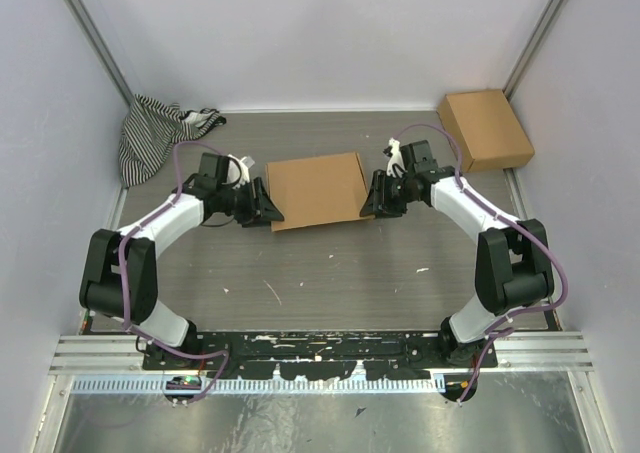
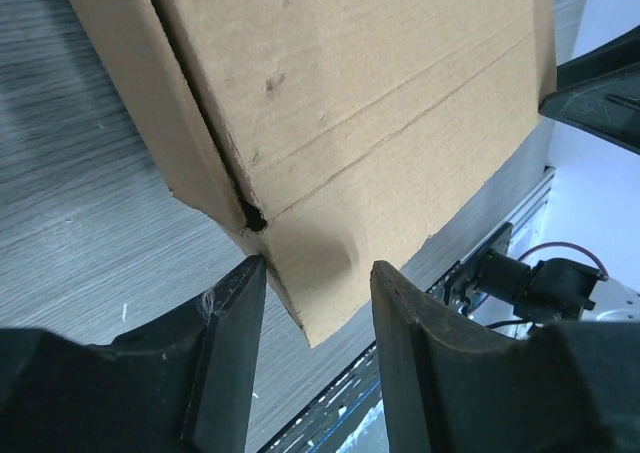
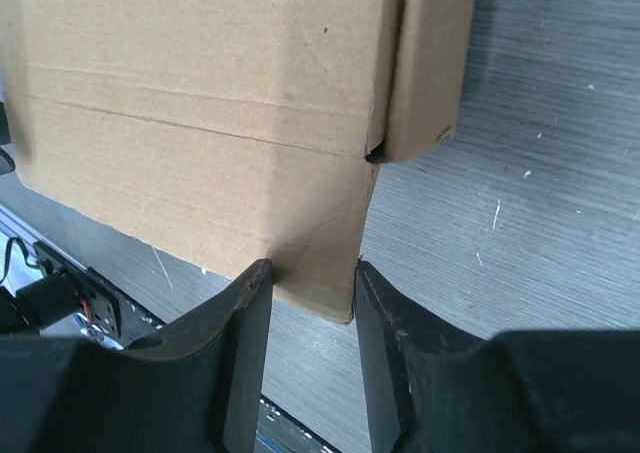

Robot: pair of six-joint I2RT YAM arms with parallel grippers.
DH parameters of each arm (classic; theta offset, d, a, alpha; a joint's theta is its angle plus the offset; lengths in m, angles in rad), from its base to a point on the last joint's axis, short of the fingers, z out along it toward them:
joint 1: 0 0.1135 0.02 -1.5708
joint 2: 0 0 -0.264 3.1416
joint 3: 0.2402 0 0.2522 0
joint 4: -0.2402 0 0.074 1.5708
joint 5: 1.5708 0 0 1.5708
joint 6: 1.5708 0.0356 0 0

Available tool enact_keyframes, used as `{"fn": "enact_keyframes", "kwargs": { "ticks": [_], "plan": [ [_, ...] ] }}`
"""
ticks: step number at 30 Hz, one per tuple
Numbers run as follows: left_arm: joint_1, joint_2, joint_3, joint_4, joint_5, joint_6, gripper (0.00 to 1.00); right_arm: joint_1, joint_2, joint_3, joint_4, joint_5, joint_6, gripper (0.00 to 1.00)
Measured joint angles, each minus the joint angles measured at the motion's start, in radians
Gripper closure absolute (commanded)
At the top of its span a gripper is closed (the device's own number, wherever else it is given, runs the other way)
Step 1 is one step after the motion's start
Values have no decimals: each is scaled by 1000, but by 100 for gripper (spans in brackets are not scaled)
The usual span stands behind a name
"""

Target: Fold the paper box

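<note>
The left tool (image 2: 318,268) is spread apart astride one near corner of the paper box (image 1: 318,190); the right tool (image 3: 312,265) is likewise parted at the other; the box lies on the counter (image 1: 330,273).

- The paper box (image 2: 340,93) is seen across the upper part of the view, plain brown, with a crease running slantwise over its face.
- A narrow side wall is folded along its left edge, and a small dark gap is shown where that wall meets the lower flap.
- The flap's lower corner is pointed down between the black fingers (image 2: 230,353) of the left end effector (image 2: 318,275), which are held apart; contact cannot be told.
- A grey wood-grain surface (image 2: 80,203) is shown at the left.
- A black plug with a red wire (image 2: 545,283) is seen at the lower right.
</note>
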Motion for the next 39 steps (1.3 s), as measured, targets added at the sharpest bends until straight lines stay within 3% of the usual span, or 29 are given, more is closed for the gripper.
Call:
{"fn": "enact_keyframes", "kwargs": {
  "ticks": [10, 25, 39],
  "plan": [
    [6, 11, 0, 34, 40, -18, 50, -4, 0, 37, -29, 29, -26, 57],
    [-1, 46, 2, 5, -18, 21, 51, 32, 0, 37, -57, 163, -64, 57],
    [-2, 71, 8, 12, -21, 19, 52, 34, 38, 26, 6, 182, -66, 58]
  ]
}}
